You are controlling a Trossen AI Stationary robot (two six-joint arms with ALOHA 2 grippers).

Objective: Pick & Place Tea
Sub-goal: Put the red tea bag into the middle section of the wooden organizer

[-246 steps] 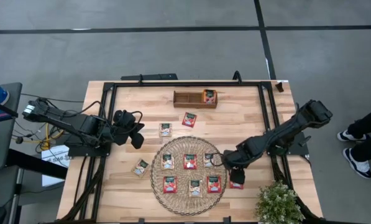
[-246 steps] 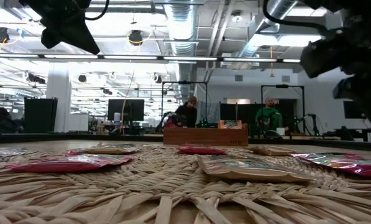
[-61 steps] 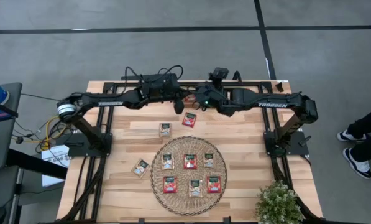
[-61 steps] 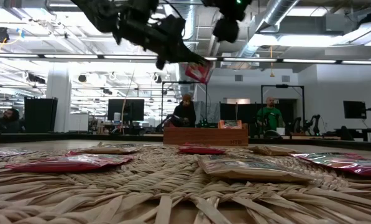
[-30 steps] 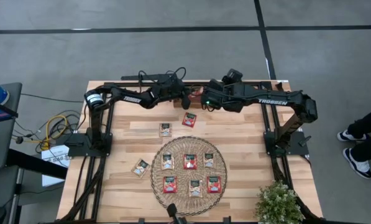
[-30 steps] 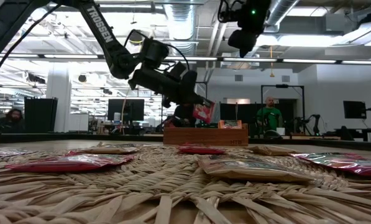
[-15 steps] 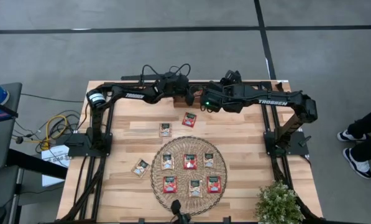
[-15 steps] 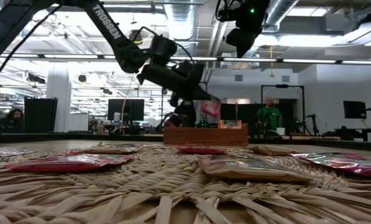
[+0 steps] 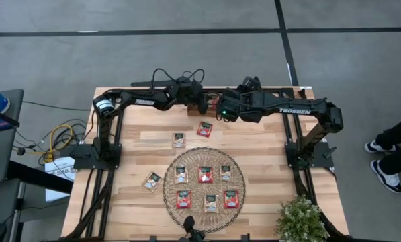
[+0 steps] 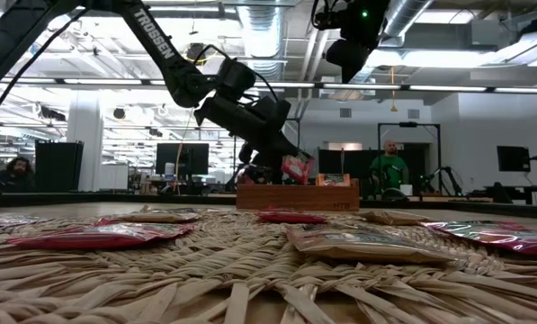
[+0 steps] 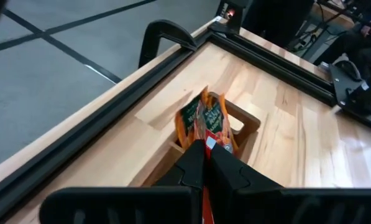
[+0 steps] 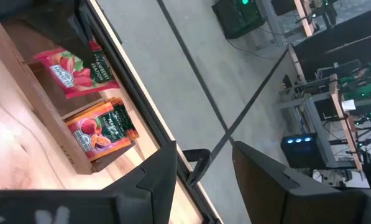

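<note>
Table: the big pale wooden table [image 9: 267, 154] holds everything; the work is up at 12 o'clock on it.
Mat: the big round woven straw mat [image 9: 170, 191] at 6 o'clock carries six flat tea sachets. Three more sachets lie on bare wood just beside it.
Tray: the long brown wooden tray [image 10: 295, 196] sits at 12 o'clock. An orange sachet already stands in its end pocket [image 11: 190, 117].
Left gripper: the left gripper [image 11: 207, 163] hangs right over the tray. Its fingers are squeezed shut on a red tea sachet with a dark green band [image 10: 296, 167].
Right gripper: the right gripper [image 12: 204, 165] waits just beside it at 12 o'clock, high up. Its fingers stand apart and hold nothing.
Risk, arms: the two arms are very close and could bump if either swings.
Risk, sachet: the held sachet hangs tilted. It may catch the tray wall and flop outside.
Risk, pocket: it could also push the standing sachet over.
</note>
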